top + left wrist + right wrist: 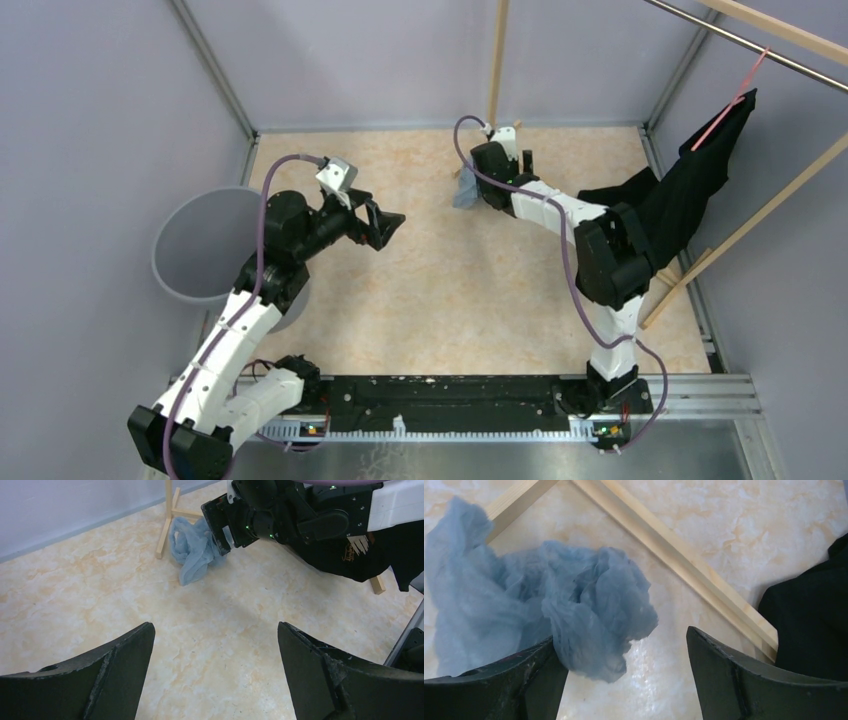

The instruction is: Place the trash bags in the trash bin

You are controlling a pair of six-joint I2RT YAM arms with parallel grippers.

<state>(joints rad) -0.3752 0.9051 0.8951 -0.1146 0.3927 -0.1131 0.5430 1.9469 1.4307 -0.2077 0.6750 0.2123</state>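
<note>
1. Two tools are spread wide. The left tool (215, 627) holds nothing above the tabletop (450, 290).
2. The right tool (620, 636) hangs over the crumpled blue trash bag (574, 600), maybe touching it.
3. The trash bag lies by a wooden stick (674, 560), well apart from the trash bin (185, 250).

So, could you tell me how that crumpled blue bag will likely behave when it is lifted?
The trash bag looks thin, wrinkled and bunched, so it will probably drape floppily from a pinch. It seems very light, so a push may just bunch it further. It lies beside the wooden frame, so it might snag there.
</note>
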